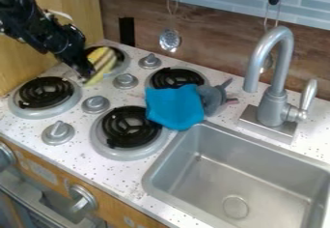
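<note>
Right now, I have the gripper (85, 75) up against a yellow striped object (101, 63) that lies at a rear burner (120, 55), just beside the jaws, though I can't tell whether they stand open or closed on it. To the jaws' right in my view, well apart, a blue cloth (172, 107) touches a grey toy (211, 98); farther that way are the faucet (276, 104) and sink (213, 183).

Brushed metal, wood grain and speckled white

The sink (216, 183) looks like smooth, satiny metal; the tap (279, 75) is duller grey. The tabletop (126, 179) is smooth and speckled. Far left, the yellow piece (101, 66) looks smooth, its material unclear. The blue piece (171, 107) is matt, the hanging spoon (170, 40) shiny metal, the left panel (26, 65) wood-grained.
</note>
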Action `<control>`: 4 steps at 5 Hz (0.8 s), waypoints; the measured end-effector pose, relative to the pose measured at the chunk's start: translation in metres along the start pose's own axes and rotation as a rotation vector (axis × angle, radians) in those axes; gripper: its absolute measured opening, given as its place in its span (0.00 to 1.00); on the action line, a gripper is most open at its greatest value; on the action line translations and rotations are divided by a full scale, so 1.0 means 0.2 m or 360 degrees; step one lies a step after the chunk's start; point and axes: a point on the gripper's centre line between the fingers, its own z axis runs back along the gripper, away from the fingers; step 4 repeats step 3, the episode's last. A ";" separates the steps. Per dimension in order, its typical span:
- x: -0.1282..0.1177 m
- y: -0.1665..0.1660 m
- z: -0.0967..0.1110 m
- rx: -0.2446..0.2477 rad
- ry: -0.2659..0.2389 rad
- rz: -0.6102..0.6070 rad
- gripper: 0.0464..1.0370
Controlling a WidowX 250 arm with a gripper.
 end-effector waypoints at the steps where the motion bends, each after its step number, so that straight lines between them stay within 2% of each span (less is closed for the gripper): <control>1: -0.05 -0.03 0.00 -0.0034 0.0029 0.0020 0.97; 2: -0.01 0.02 0.19 -0.0007 -0.0041 0.0024 0.96; 3: 0.03 0.01 0.45 0.0027 -0.0140 -0.0054 0.96; 4: 0.03 0.01 0.45 0.0027 -0.0140 -0.0054 0.96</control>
